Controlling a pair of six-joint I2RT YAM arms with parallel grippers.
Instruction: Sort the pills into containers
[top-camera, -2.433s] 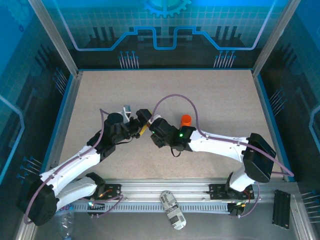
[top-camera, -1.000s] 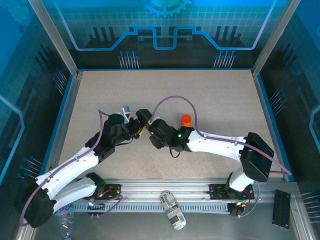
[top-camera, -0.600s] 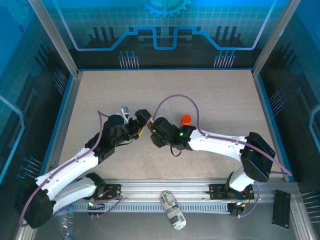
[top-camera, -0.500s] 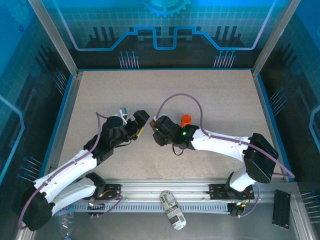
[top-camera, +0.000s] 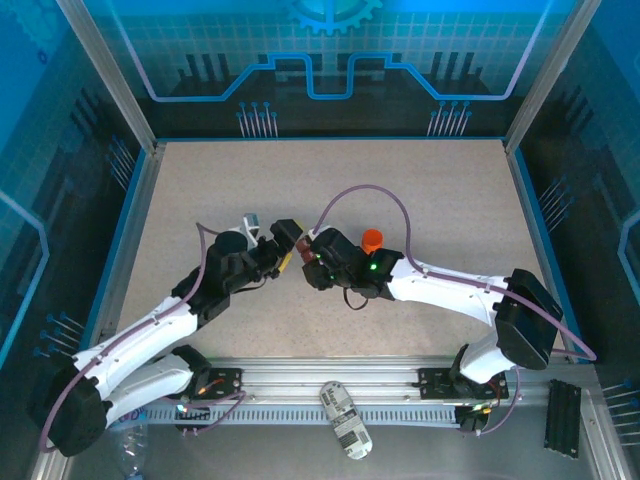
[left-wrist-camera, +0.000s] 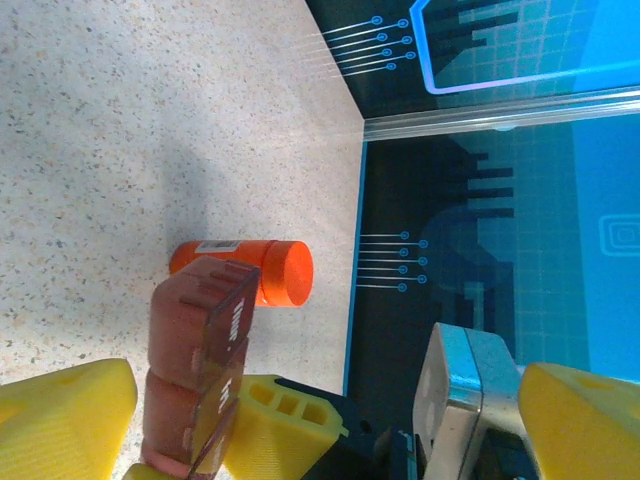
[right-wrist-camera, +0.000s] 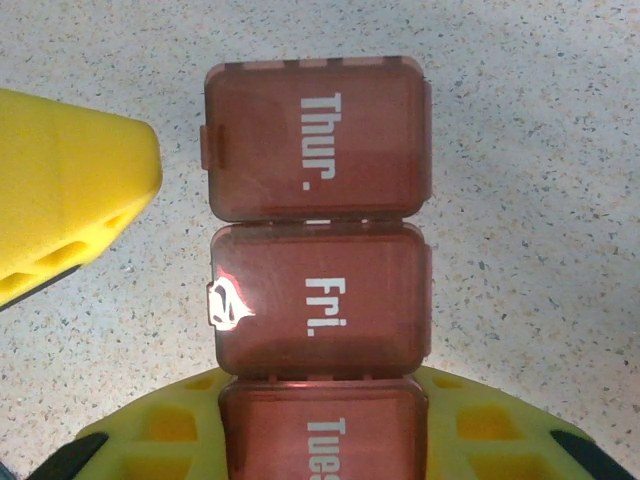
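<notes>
"Thur.", "Fri.", "Tues" across the maroon containers (right-wrist-camera: 365, 300)

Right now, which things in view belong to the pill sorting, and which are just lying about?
Job: translucent maroon plastic pill box with day-labelled cells; orange plastic bottle with a white label.
Lying about: grey-white labelled cylinder by the front rail; black ribbed bar at the front right.

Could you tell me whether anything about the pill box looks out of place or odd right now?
Yes: on the pill box gripped by the right claw, the lids read Thur., Fri., then Tues, so the day order looks wrong. All three visible lids appear shut.
</notes>
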